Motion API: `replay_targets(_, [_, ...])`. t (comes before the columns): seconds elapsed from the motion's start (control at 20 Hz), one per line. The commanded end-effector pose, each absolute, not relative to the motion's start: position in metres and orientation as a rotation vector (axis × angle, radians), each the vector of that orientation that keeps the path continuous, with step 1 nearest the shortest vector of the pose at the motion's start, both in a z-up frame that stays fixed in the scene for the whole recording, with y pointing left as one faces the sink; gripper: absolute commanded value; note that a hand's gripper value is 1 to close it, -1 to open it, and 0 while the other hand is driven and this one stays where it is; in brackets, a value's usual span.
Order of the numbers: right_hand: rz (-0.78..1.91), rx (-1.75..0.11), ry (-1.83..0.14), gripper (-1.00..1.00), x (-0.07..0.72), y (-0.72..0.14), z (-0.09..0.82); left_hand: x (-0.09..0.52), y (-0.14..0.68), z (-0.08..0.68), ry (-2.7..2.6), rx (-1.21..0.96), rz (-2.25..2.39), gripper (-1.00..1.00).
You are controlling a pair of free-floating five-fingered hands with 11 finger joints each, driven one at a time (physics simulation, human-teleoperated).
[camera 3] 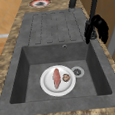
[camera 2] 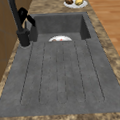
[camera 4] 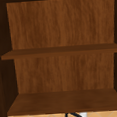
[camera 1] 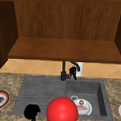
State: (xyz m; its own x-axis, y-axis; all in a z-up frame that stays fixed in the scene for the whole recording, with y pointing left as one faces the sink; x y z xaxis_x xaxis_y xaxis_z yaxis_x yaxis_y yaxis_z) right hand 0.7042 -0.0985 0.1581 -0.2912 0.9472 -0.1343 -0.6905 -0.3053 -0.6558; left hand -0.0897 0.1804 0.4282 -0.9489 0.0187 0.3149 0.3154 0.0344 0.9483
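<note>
Right hand is hanging at the faucet, right against the upright pipe at the far edge of the sink; the right side view is showing it just beside the faucet base, on the wall side. Whether it is closing on anything I cannot tell. Left hand is floating near the front rim, over the ribbed drainboard, its state equally unclear, with a red ball just to its right.

By my judgement the work at the tap is barely beginning: no water is showing, and the plate is lying flat in the basin beside the drain, food on it.

Room is being squeezed at the far side, where the cabinet shelf is hanging low over the faucet and the wall is standing close behind. Nearer, the drainboard is offering open space, and the basin walls are hemming the plate in.
</note>
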Motion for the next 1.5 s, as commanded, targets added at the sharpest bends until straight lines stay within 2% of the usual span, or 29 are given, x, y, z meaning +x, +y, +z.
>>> replay_targets(0.0, [1.809,-0.607,-0.591,1.00,0.705,-0.083,0.148,-0.090,0.180,0.428,-2.092,-0.346,-2.015,0.00])
replay_targets(0.25, [1.760,-0.703,-0.668,1.00,0.695,-0.088,0.147,-0.090,0.180,0.428,-2.092,-0.346,-2.015,0.00])
replay_targets(0.4, [1.766,-0.834,-0.757,1.00,0.685,-0.089,0.147,-0.090,0.180,0.428,-2.092,-0.346,-2.015,0.00])
replay_targets(0.75, [1.734,-0.999,-0.793,1.00,0.677,-0.084,0.147,-0.090,0.180,0.428,-2.092,-0.346,-2.015,0.00])
replay_targets(1.2, [1.681,-1.014,-0.821,1.00,0.677,-0.074,0.158,-0.090,0.180,0.428,-2.092,-0.346,-2.015,0.00])
replay_targets(1.45, [1.662,-1.136,-0.758,1.00,0.677,-0.050,0.148,-0.090,0.180,0.428,-2.092,-0.346,-2.015,0.00])
